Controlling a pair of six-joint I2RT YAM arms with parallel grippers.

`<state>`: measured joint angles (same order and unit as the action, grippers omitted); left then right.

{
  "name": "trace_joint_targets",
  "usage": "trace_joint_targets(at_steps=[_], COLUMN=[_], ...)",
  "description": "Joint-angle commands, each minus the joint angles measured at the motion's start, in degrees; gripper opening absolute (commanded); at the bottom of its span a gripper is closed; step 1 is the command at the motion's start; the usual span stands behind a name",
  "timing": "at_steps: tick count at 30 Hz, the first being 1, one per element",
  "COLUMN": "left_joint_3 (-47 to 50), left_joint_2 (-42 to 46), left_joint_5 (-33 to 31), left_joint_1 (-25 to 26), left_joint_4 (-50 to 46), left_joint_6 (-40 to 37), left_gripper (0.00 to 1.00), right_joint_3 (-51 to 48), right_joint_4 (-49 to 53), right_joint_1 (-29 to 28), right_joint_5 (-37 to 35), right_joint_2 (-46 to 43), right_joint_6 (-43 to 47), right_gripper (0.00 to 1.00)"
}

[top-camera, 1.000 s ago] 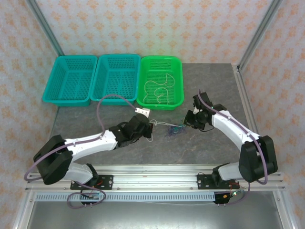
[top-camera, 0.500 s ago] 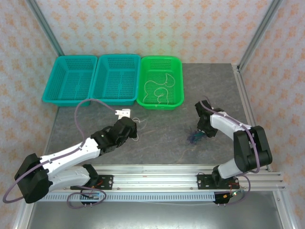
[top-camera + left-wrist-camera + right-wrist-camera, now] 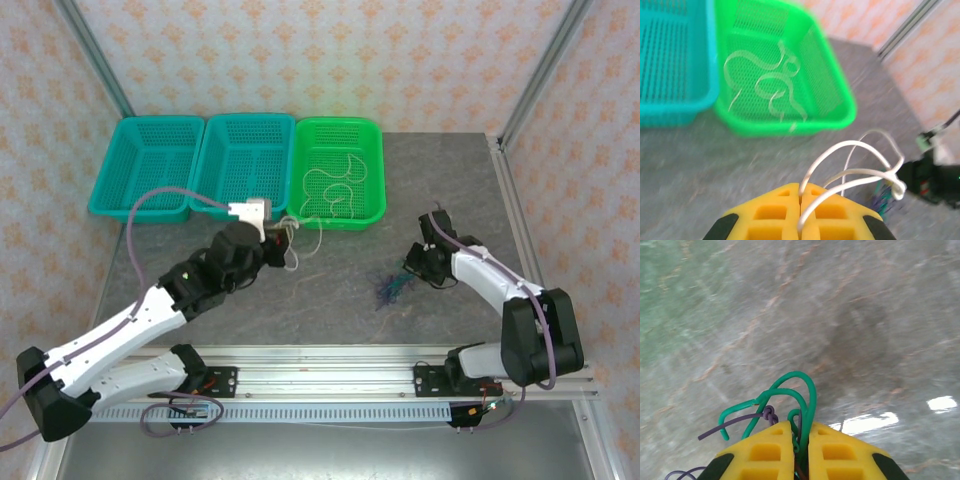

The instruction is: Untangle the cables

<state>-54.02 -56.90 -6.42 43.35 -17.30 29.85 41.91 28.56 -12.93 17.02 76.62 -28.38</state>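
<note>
Grey marbled tabletop [image 3: 340, 325], in a cell with orange-patterned walls.

Along the top of the overhead view, from the left:
- left teal basket [image 3: 160, 121]
- middle teal basket [image 3: 250, 121]
- green basket [image 3: 336, 224], with one whitish cable [image 3: 333, 186] lying loosely coiled in it

Left gripper [image 3: 280, 237] sits left of centre, just below the seam between the middle teal and green baskets. In its wrist view the yellow fingers [image 3: 770, 215] are pressed together and clenched on a white cable [image 3: 855, 172]. The cable arcs out in loops to a small knot at the right of the frame.

Right gripper [image 3: 411, 270] sits right of centre, low over the table. Its fingers [image 3: 767, 452] are nipped on a green cable [image 3: 807, 395]. A purple cable [image 3: 732, 422] is knotted to the green one just left of the fingertips. From overhead, the purple-green bundle [image 3: 388, 290] trails onto the table beside this gripper, well apart from the white loops.

Judgement: the white cable looks freed from the bundle. I cannot tell whether some fine strand bridges the two.

Step in hand, as I read it: carry the white cable clear and set it in a basket.
- Keep the left pinch firm.
- Lift the loops above the basket rim before crossing it, since the knot could snag the mesh.
- Let go only once the loops hang inside.
- Keep the right gripper holding the bundle as an anchor.
- For the purple-on-green knot, grip close to the knot.
</note>
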Motion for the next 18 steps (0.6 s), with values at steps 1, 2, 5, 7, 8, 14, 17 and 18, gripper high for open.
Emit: trace_joint_targets(at_steps=[1, 2, 5, 7, 8, 14, 17, 18], left_joint_3=[-9.1, -11.9, -19.9, -25.8, -29.0, -49.3, -55.5, -56.0], left_joint_2=[-7.2, -10.4, -20.1, -27.3, -31.3, -51.6, -57.7, -57.9], left_joint_5=[-1.2, -1.1, 2.0, 3.5, 4.2, 3.7, 6.4, 7.4], left_joint_1=[-1.8, -2.5, -5.7, -8.2, -9.3, -11.9, -12.2, -12.2], left_joint_4=[-2.0, -1.6, -0.2, -0.4, -0.4, -6.9, -9.3, -9.3], left_joint_6=[-5.8, -6.8, -7.4, -7.0, -7.0, -9.0, -9.3, -9.0], left_gripper=[0.00, 0.00, 0.00, 0.00, 0.00, 0.09, 0.23, 0.29], right_joint_3=[0.2, 0.3, 0.3, 0.3, 0.2, -1.2, -1.5, -1.6], right_joint_4=[-3.5, -3.5, -2.9, -2.3, -2.0, -2.1, -2.0, -1.8], right_joint_1=[0.0, -0.2, -0.2, -0.2, -0.2, -0.5, -0.6, -0.7], right_joint_5=[6.3, 6.6, 6.6, 6.5, 6.5, 7.5, 7.4, 7.2], right_joint_2=[-2.5, -2.8, -4.3, -5.1, -5.6, -8.5, -10.5, -10.7], right_joint_6=[-0.7, -1.0, -1.2, -1.3, -1.5, -3.2, -2.9, -2.7], right_gripper=[0.09, 0.09, 0.09, 0.08, 0.08, 0.08, 0.08, 0.08])
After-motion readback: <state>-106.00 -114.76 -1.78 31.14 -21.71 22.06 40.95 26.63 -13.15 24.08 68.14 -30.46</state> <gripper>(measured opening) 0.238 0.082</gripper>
